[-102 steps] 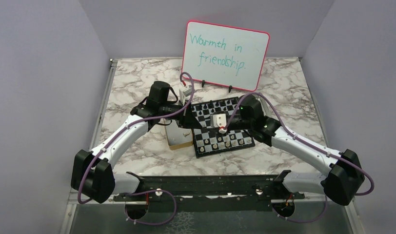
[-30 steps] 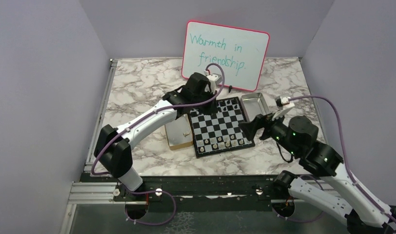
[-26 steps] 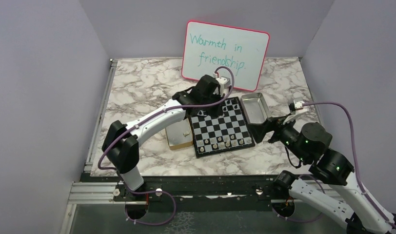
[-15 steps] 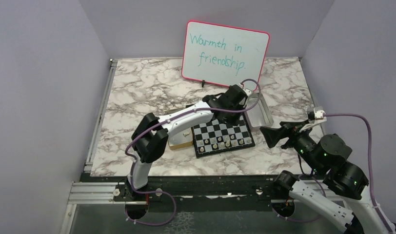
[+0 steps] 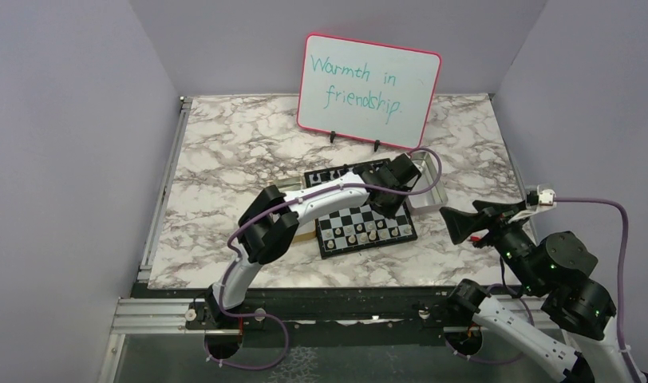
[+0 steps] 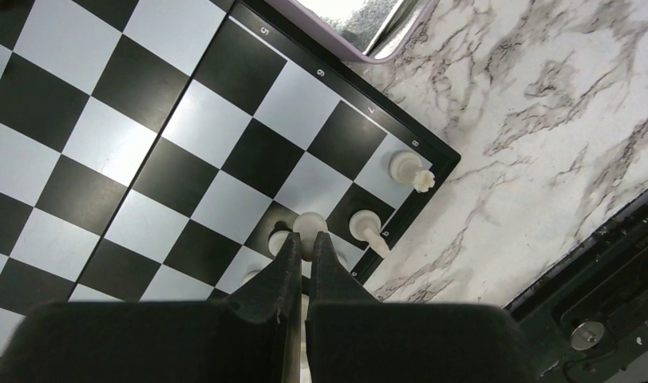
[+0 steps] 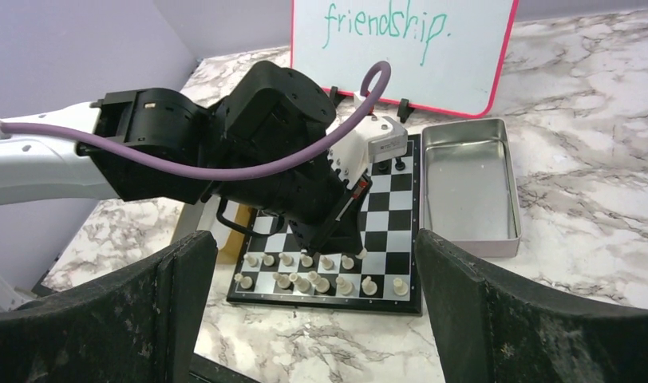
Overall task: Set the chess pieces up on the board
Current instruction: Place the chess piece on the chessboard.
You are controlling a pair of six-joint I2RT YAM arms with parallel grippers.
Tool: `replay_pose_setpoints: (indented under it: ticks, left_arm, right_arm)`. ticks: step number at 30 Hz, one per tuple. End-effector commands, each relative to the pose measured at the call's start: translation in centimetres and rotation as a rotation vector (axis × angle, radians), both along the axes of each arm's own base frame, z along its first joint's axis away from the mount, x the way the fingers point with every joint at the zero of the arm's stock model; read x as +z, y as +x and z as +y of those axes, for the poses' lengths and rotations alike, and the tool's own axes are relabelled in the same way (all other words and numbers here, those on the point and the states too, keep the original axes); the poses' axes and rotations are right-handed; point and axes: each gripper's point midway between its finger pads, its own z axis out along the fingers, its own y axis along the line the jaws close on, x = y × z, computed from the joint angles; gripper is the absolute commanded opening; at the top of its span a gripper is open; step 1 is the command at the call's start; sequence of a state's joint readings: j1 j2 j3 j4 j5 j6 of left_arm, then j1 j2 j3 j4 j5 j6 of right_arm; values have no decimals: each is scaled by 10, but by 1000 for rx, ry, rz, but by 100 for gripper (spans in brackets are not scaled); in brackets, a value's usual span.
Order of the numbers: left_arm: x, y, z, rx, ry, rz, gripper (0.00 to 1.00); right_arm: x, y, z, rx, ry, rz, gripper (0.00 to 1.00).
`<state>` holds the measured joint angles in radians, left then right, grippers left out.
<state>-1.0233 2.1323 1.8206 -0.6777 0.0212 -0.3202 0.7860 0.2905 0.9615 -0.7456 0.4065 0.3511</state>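
Cream chess pieces [image 6: 406, 169] line the board [image 6: 185, 128] near edge. Left gripper [image 6: 303, 239] fingers are closed over them. Right gripper [image 5: 464, 223] fingers are spread wide, empty, above worktop [image 5: 225, 152] off the board's right edge.

I see a pink-framed whiteboard [image 5: 369, 80] standing at the far side of the marble table [image 5: 225, 152], and a silver metal tray [image 7: 468, 187] lying nearer, on the right.

1 board [image 6: 105, 136], 2 trays [image 7: 468, 191], 1 whiteboard [image 5: 369, 80].
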Motion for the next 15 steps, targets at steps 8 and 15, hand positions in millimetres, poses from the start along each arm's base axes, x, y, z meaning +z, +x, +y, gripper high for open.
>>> replay_pose_setpoints:
  ticks: [8, 15]
  left_arm:
    - [-9, 4, -9, -20, 37, -18, 0]
    - [-16, 4, -12, -28, 50, -10, 0]
  right_arm:
    - [10, -4, -14, -44, 18, -29, 99]
    - [10, -5, -16, -46, 21, -32, 99]
